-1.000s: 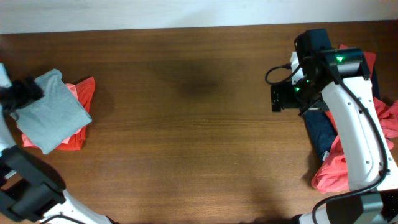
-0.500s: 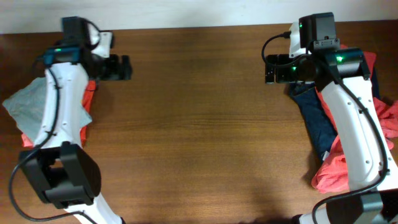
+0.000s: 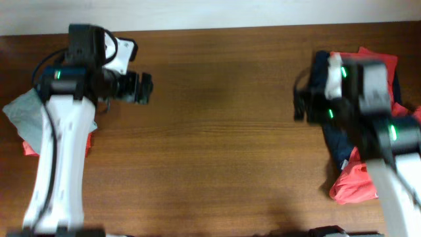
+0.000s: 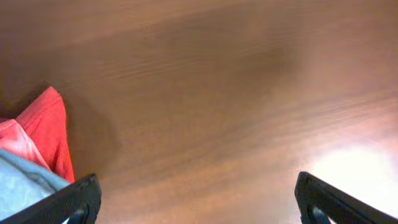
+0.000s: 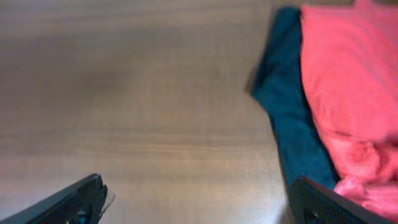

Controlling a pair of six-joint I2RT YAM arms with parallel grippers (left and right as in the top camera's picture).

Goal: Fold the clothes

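Note:
A pale grey-blue T-shirt lies on a coral one at the table's left edge, partly hidden by my left arm. My left gripper is open and empty over bare wood to their right. Its wrist view shows the coral cloth and grey-blue cloth at lower left, beside the left finger. At the right, a dark navy T-shirt lies among coral T-shirts. My right gripper is open and empty just left of them. Its wrist view shows the navy and coral cloth.
The brown wooden table runs between the two piles. A pale wall strip borders its far edge. My right arm is motion-blurred in the overhead view and covers part of the right pile.
My left gripper has let go of the grey-blue shirt and swung right, away from the left pile. My right gripper rose toward the far edge, then came back, still raised, beside the navy shirt.

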